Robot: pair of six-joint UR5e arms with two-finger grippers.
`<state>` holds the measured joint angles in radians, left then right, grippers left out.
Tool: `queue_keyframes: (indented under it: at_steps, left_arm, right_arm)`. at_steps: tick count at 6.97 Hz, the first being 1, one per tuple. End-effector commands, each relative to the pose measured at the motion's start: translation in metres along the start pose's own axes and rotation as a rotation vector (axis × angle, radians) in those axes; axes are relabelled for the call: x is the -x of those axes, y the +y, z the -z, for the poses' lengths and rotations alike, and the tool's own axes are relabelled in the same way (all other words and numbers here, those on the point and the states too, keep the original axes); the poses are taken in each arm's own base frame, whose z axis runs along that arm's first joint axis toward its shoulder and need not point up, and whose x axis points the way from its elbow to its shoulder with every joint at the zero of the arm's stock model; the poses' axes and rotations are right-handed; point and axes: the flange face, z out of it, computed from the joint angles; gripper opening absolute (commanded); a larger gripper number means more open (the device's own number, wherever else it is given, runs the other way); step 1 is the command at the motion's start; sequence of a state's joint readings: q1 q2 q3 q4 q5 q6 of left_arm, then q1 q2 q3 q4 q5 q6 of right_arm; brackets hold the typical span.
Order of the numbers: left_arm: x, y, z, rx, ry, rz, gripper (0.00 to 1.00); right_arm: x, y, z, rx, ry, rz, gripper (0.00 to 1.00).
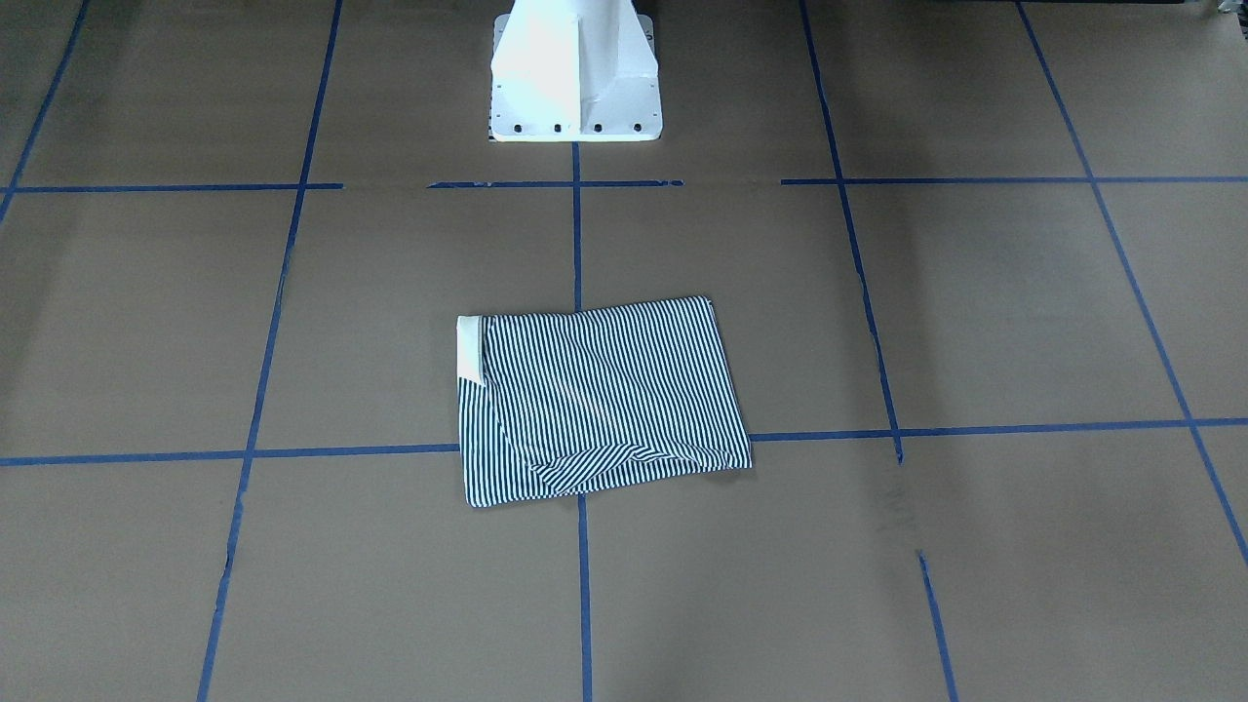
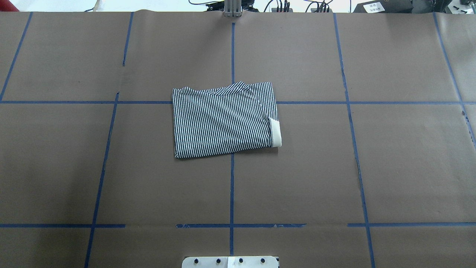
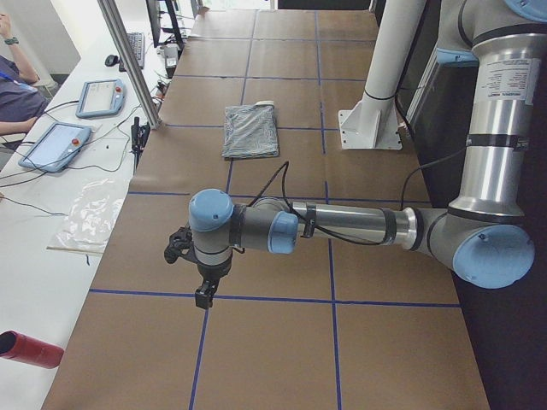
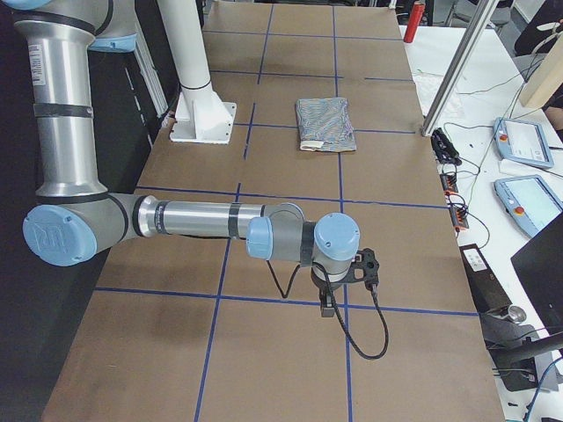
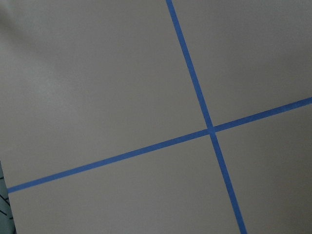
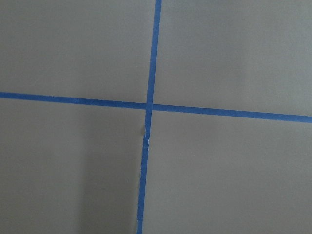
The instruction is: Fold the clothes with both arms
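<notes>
**Item: one striped polo, folded, mid-table**

Risk, as I judge it: another pass could snag the rumpled twelve-o'clock edge and pull the packet open. The left gripper [image 3: 205,295] hangs out at nine o'clock, too small to tell if it is closed. The polo shirt [image 2: 223,119] lies at the table [image 2: 390,167] centre (well apart from both arms), a tidy rectangle with its cream collar [image 2: 275,133] at four o'clock. The right gripper [image 4: 327,308] is at three o'clock, equally unreadable.

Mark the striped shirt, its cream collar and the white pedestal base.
striped shirt [image 2: 223,121]: overhead exterior view, centre of the folded top layer.
cream collar [image 2: 275,133]: overhead exterior view, middle of the exposed strip.
white pedestal base [image 1: 575,73]: exterior front-facing view, sloped front face.
</notes>
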<state>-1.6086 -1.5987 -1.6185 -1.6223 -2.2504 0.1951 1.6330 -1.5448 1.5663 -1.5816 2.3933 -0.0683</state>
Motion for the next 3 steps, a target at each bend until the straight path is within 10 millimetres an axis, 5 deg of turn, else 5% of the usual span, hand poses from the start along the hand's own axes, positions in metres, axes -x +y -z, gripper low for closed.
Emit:
queue_keyframes:
  at_steps: [1, 3]
  left_arm:
    - [-0.0097, 0.0174, 0.0073, -0.004, 0.005, 0.075, 1.0]
    - [-0.0111, 0.018, 0.0042, -0.007, 0.044, 0.218, 1.0]
  right_arm:
    - [0.0203, -0.007, -0.0139, -0.005, 0.001, -0.022, 1.0]
    - [0.0205, -0.0069, -0.0161, -0.001, 0.0, -0.022, 1.0]
